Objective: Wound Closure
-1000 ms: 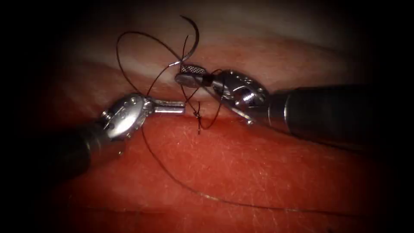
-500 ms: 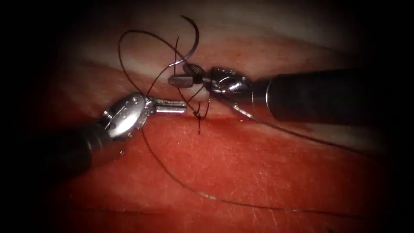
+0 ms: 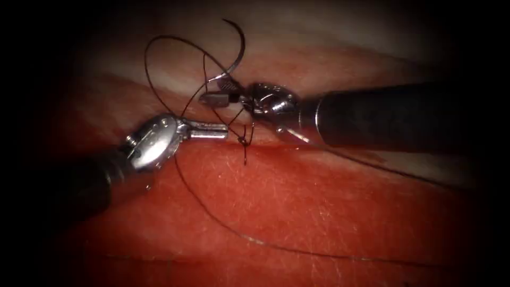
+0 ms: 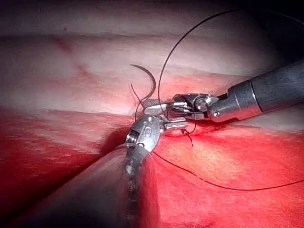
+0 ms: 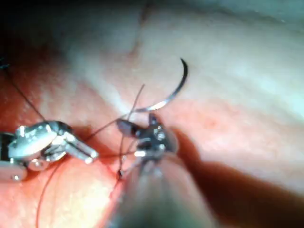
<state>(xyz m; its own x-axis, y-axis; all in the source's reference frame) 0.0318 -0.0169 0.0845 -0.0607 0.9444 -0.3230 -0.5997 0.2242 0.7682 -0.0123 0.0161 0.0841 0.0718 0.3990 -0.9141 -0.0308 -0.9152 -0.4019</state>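
Observation:
The curved needle [image 3: 240,47] lies free on the pale tissue beyond the cut, not in the tissue and held by neither tool; it is also seen in the left wrist view [image 4: 151,80] and the right wrist view [image 5: 178,85]. My right tool [image 3: 217,91] stands open just below the needle's thread end, with thread [image 3: 159,48] looped about its jaws and nothing between them. My left tool [image 3: 225,130] is shut on the thread beside the knot [image 3: 243,141] at the cut. In the wrist views the left tool [image 4: 183,124] and right tool [image 5: 134,129] sit close together.
A short thread tail [image 3: 245,157] hangs from the knot over the red-stained tissue [image 3: 319,207]. A long strand of thread [image 3: 276,247] runs across that tissue toward the right. The right shaft [image 3: 393,117] runs alongside the cut.
The right tool has moved left toward the needle's thread end, its shaft swinging up. The thread loop has drawn in around its jaws. The left tool and the needle have stayed put.

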